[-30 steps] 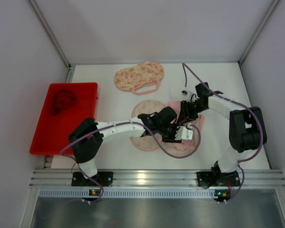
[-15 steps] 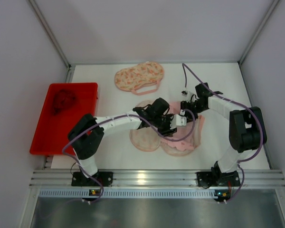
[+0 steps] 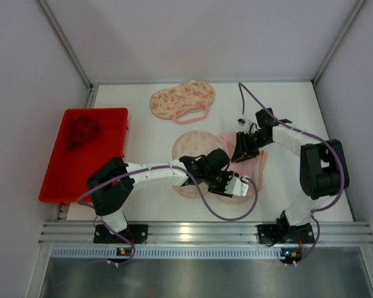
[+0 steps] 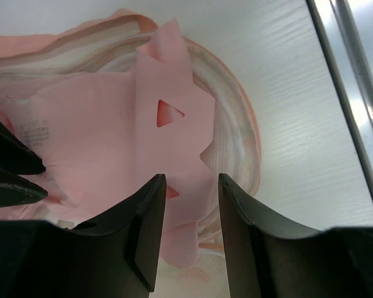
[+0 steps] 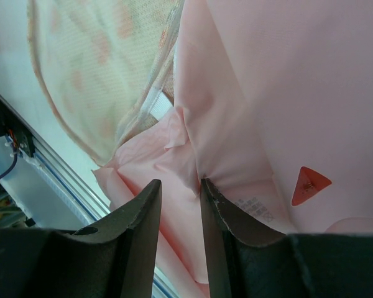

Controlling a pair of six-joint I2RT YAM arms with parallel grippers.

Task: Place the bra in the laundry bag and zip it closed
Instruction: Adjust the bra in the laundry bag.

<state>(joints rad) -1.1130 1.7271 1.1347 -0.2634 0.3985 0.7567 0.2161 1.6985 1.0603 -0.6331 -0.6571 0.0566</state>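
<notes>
I'm treating bra (image 4: 99, 136) as light, floppy: R gripper (image 5: 180, 183) part open over the fabric, L gripper (image 4: 191, 177) straddling it, grip unclear.

Left arm (image 3: 155, 169) reaches toward right arm (image 3: 292, 138) — left fingers (image 4: 146, 230) apart, right fingers (image 5: 137, 230) apart too.

I see the left arm (image 3: 152, 169) and right arm (image 3: 292, 135) as white tube links between bulky black joints (image 3: 115, 180), each trailing a thin purple cable (image 3: 227, 214). Both end in matte black wedge-shaped fingers (image 4: 146, 223), and tiny green and orange lights (image 3: 120, 251) glow by their black bases (image 3: 118, 233).
</notes>
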